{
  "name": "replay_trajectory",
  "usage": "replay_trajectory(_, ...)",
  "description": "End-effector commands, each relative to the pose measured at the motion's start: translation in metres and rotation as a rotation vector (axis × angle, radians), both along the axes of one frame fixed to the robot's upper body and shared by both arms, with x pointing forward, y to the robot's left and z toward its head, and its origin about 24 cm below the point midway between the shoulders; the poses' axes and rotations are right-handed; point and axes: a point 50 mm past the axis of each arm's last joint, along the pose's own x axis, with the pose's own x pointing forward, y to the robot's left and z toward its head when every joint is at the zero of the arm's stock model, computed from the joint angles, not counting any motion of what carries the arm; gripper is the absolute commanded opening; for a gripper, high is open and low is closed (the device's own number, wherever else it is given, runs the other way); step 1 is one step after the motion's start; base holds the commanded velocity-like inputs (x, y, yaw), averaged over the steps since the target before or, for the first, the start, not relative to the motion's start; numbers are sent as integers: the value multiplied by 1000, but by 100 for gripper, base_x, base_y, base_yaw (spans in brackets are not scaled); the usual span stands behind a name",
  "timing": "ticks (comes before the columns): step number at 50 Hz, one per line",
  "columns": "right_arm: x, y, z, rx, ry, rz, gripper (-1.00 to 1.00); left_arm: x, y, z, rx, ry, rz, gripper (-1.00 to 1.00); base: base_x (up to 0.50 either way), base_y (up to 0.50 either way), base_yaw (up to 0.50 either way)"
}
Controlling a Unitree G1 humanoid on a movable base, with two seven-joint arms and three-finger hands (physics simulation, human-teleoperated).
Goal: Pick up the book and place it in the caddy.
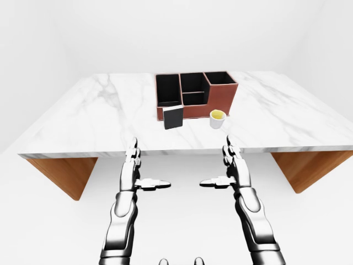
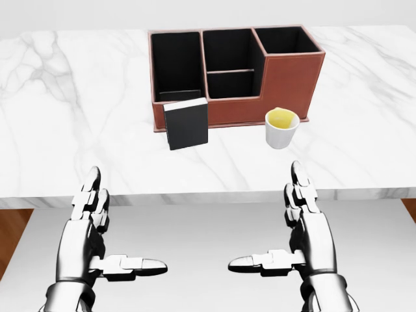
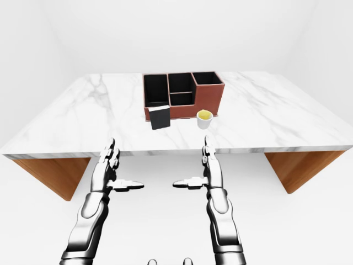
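Book [image 2: 186, 123] stands upright on the marble table [image 2: 78, 130], against the caddy [image 2: 286, 81] at its left compartment. A careless reach may topple it or hit the cup [image 2: 281, 127]. Left hand [image 2: 91, 224] and right hand [image 2: 305, 224], fingers spread and empty, hover nearer, well apart from it.

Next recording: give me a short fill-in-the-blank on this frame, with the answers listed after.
1. The book stands upright against the caddy, to the ____ of the cup in the head view.
2. The cup is white outside and ____ inside.
3. The left robot hand and right robot hand are both ____, holding nothing.
4. The tabletop has a white ____ pattern.

Answers: left; yellow; open; marble
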Motion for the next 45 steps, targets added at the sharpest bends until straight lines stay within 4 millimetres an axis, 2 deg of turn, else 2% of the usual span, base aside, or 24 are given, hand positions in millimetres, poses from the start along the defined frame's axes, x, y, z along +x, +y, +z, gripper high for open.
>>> replay_trajectory(1,1,-5,-1,15,6,23,100,-1,8,1,16,-6,5,100,0,0,0)
replay_trajectory(25,3,2,-3,-34,28,52,100,2,11,5,19,-17,18,100,0,0,0)
replay_trajectory(31,1,2,2,-22,18,55,100,1,11,5,22,-19,20,100,0,0,0)
replay_trajectory(45,0,3,1,-48,7,63,100,1,12,6,21,-22,24,100,45,0,0)
